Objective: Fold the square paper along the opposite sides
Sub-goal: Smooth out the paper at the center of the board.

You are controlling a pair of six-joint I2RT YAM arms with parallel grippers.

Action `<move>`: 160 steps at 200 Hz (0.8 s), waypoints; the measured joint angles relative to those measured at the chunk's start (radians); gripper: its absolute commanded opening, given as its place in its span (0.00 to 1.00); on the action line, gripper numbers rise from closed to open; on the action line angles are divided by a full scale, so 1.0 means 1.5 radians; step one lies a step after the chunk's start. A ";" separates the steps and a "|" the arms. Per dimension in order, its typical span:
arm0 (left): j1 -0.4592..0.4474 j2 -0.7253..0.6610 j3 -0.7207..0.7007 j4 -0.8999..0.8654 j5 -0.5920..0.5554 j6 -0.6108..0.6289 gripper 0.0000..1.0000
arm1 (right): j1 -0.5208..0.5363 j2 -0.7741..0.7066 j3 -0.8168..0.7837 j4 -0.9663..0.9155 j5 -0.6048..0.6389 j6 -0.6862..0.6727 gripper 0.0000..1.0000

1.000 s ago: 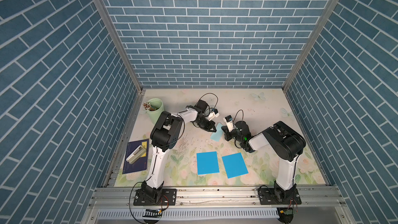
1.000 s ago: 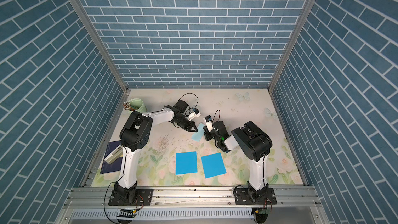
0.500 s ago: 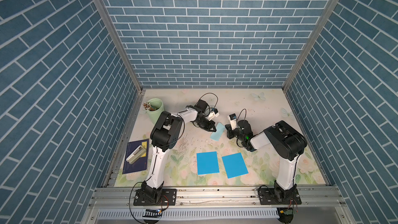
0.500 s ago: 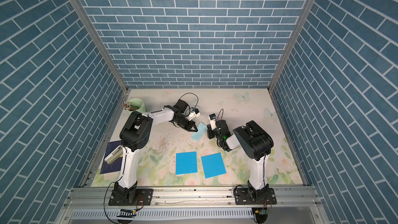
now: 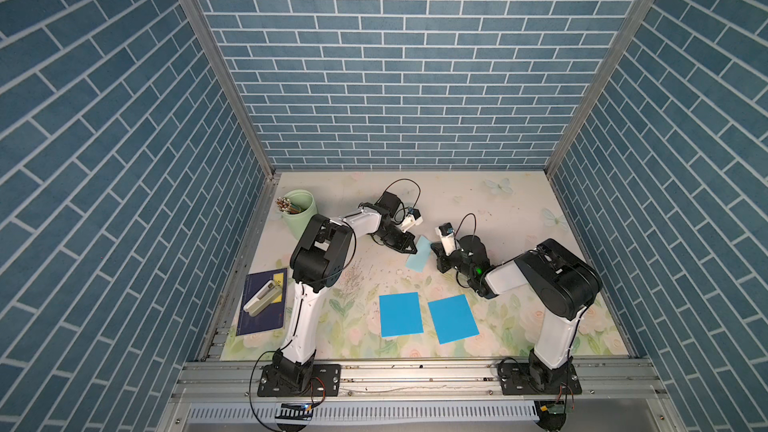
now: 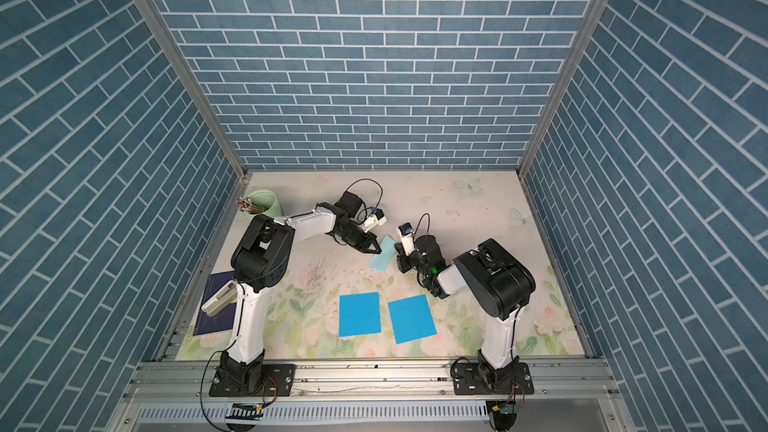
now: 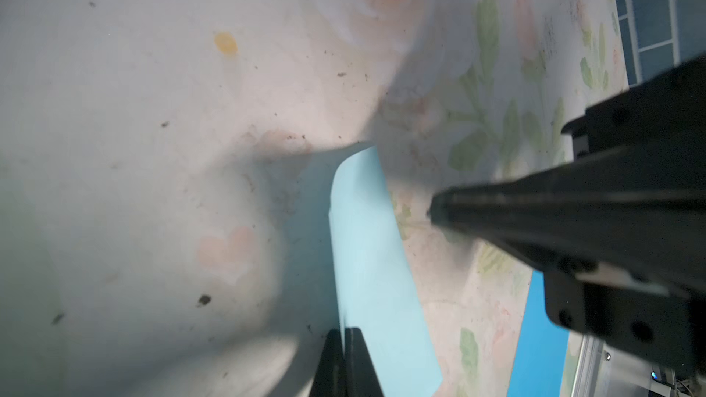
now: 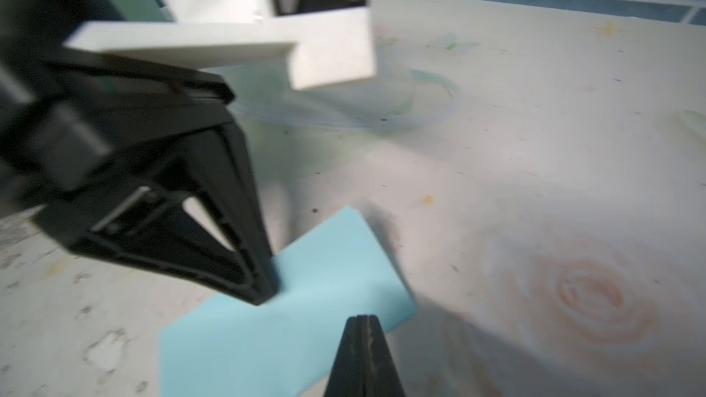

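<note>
Left hand (image 5: 412,249) and right hand (image 5: 434,247) closed, low, tips angled toward each other

Both top views high, frontal, looking down over table (image 5: 478,197); wrist views close, opposed, sharing pale paper (image 7: 366,261).

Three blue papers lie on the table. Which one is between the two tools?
The pale blue paper, narrow and farther back. The two bright blue sheets are wider and lie side by side nearer the front edge.

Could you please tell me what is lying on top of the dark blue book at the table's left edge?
A cream stapler-like tool lies diagonally on the dark blue book. The patch of cover directly beneath it is hidden.
</note>
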 measured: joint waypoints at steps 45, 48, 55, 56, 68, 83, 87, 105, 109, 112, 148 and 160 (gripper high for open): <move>-0.001 0.002 0.005 -0.005 -0.003 0.002 0.00 | 0.038 0.041 0.001 0.013 -0.001 -0.006 0.00; -0.001 0.003 0.006 -0.006 -0.003 0.002 0.00 | 0.039 0.043 0.001 0.016 0.000 -0.006 0.00; -0.001 0.004 0.008 -0.008 -0.003 0.003 0.00 | 0.041 0.043 0.001 0.017 0.001 -0.006 0.00; -0.001 0.004 0.008 -0.009 -0.003 0.003 0.00 | 0.041 0.043 0.001 0.017 0.001 -0.006 0.00; -0.001 0.005 0.012 -0.013 -0.003 0.004 0.00 | 0.043 0.043 -0.003 0.021 0.003 -0.006 0.00; -0.001 0.006 0.014 -0.017 -0.005 0.005 0.00 | 0.046 0.043 -0.010 0.031 0.007 -0.006 0.00; -0.001 0.007 0.014 -0.017 -0.005 0.005 0.00 | 0.046 0.043 -0.013 0.034 0.008 -0.006 0.00; -0.001 0.007 0.015 -0.018 -0.005 0.005 0.00 | 0.049 0.043 -0.021 0.046 0.012 -0.006 0.00; -0.001 0.007 0.016 -0.018 -0.005 0.005 0.00 | 0.050 0.043 -0.022 0.048 0.013 -0.006 0.00; 0.000 0.007 0.016 -0.018 -0.005 0.005 0.00 | 0.050 0.043 -0.023 0.048 0.014 -0.006 0.00; 0.000 0.009 0.019 -0.020 -0.003 0.005 0.00 | 0.066 0.043 -0.025 0.052 0.026 -0.012 0.00; 0.001 0.010 0.019 -0.021 -0.002 0.005 0.00 | 0.071 0.043 -0.025 0.052 0.030 -0.014 0.00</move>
